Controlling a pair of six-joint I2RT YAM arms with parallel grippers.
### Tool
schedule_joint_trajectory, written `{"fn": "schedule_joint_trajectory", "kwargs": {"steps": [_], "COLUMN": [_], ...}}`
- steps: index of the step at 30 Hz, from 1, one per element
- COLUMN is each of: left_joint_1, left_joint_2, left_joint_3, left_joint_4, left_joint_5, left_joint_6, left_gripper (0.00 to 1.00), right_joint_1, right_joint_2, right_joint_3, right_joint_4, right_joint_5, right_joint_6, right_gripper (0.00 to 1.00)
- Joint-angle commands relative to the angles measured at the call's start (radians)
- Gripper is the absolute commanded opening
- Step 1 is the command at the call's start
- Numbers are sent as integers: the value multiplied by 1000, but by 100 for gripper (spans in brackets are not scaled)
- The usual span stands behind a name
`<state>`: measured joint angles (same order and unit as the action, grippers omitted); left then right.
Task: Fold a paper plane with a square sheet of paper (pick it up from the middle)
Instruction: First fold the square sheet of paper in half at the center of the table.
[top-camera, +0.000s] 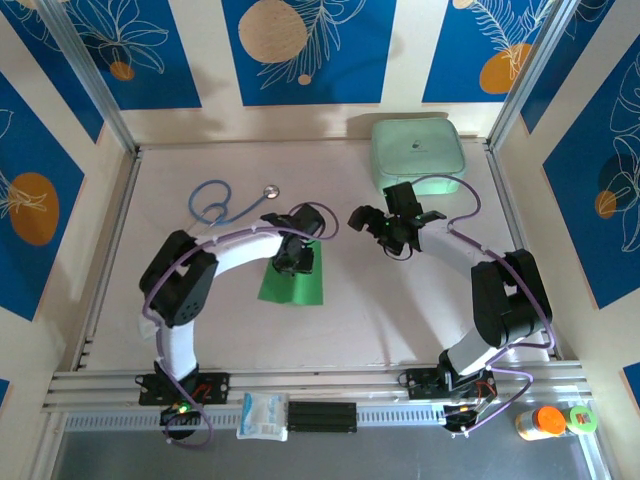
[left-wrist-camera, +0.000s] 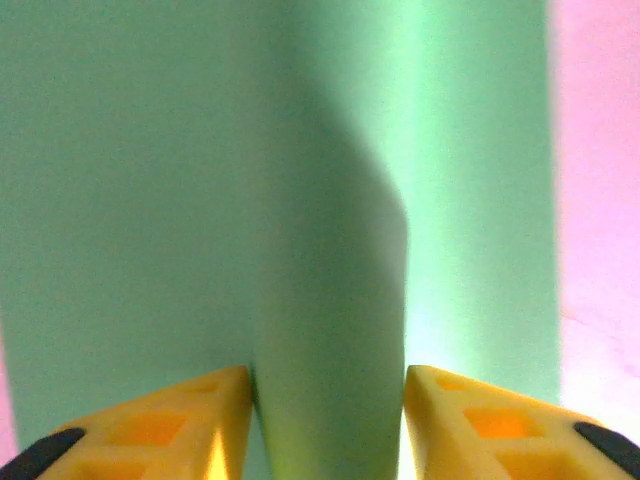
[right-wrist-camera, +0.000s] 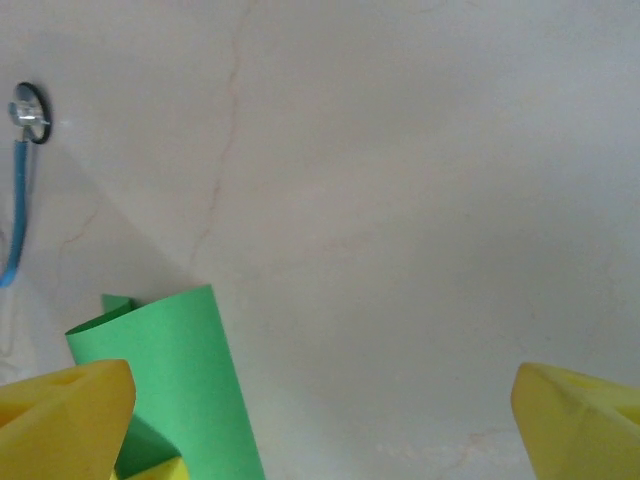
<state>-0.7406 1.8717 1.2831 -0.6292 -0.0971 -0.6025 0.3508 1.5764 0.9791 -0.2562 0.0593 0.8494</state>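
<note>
a robotics lab cell rather than a home or a shop: two robot arms, the left arm (top-camera: 185, 290) and the right arm (top-camera: 505, 300), stand bolted to an aluminium rail (top-camera: 330, 385) at the near edge of a pale table (top-camera: 400, 300). metal frame posts (top-camera: 95, 85) and printed blue leaf-pattern panels (top-camera: 310, 50) box the table in. purple cables (top-camera: 478, 197) run along the arms.

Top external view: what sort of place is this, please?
Probably a robot test cell: two arms bolted to a metal rail, printed wall panels around the table, props like a stethoscope and the square sheet of paper.
</note>
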Motion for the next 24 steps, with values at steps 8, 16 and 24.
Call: {"fn": "schedule_joint_trajectory", "kwargs": {"steps": [8, 16, 24], "left_joint_1": [135, 191, 204], "left_joint_2": [-284, -210, -159], "left_joint_3": [-202, -300, -376], "left_joint_4": [458, 618, 634], "left_joint_5": [436, 518, 443], "left_joint_6": [-182, -285, -213], "left_gripper": [33, 33, 33], "right_joint_1": [-34, -41, 23], "right_joint_2": [-71, -23, 82], "right_joint_3": [-86, -91, -21], "right_joint_4": [208, 253, 162], "right_joint_5": [-195, -330, -366], "right_joint_6": [29, 5, -50], "right_gripper": [97, 92, 74]}}
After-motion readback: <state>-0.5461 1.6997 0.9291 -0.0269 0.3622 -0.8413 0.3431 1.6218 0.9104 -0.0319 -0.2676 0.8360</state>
